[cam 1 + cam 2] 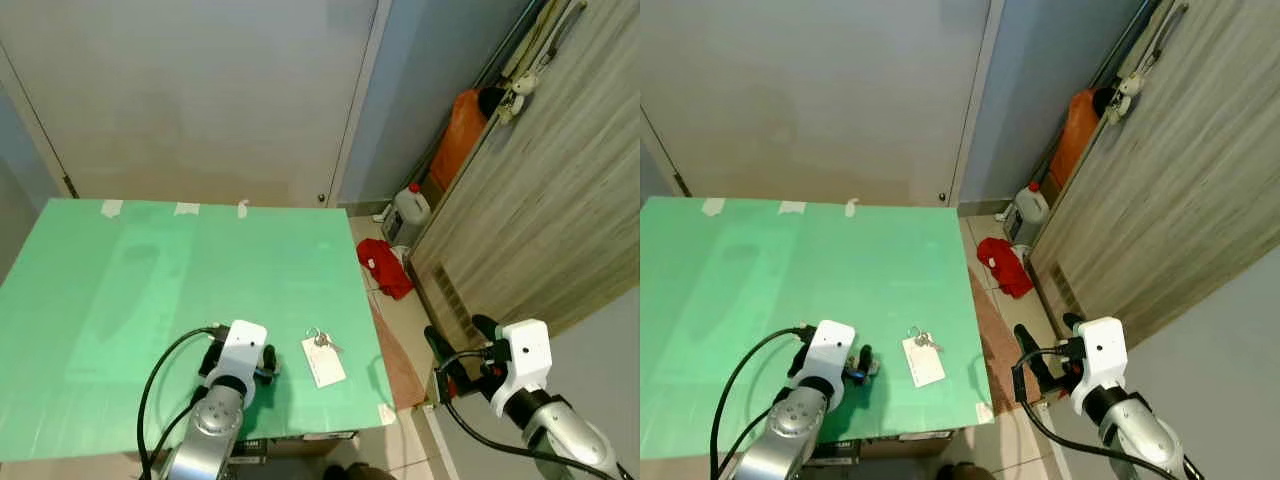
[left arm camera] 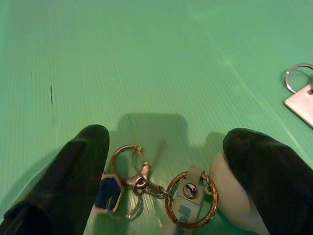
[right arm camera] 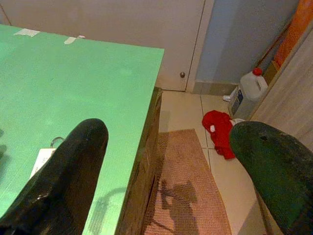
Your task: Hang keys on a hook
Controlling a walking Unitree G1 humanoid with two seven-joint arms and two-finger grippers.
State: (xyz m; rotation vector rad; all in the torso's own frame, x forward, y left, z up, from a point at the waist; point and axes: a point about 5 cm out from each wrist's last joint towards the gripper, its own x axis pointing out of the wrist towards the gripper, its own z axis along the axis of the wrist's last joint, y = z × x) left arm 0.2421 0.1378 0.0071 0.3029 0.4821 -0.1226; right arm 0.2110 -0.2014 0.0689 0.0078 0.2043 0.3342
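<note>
The task is at its start: nothing is lifted and no hook can be made out. The left hand (image 2: pixel 161 161) is down on the green surface (image 1: pixel 200 280) near its front edge, its two fingers (image 2: pixel 73 166) spread wide on either side of a bunch of keys (image 2: pixel 161 196), a clasp and ring on a pale fob, which lies flat between them, not yet gripped. A second ring with a white tag (image 1: pixel 323 360) lies just beside it, toward the front right corner. The right hand (image 3: pixel 166 171) hangs released off the surface's right edge, above a rug (image 3: pixel 186 186). Closing, lifting and hanging all remain.
</note>
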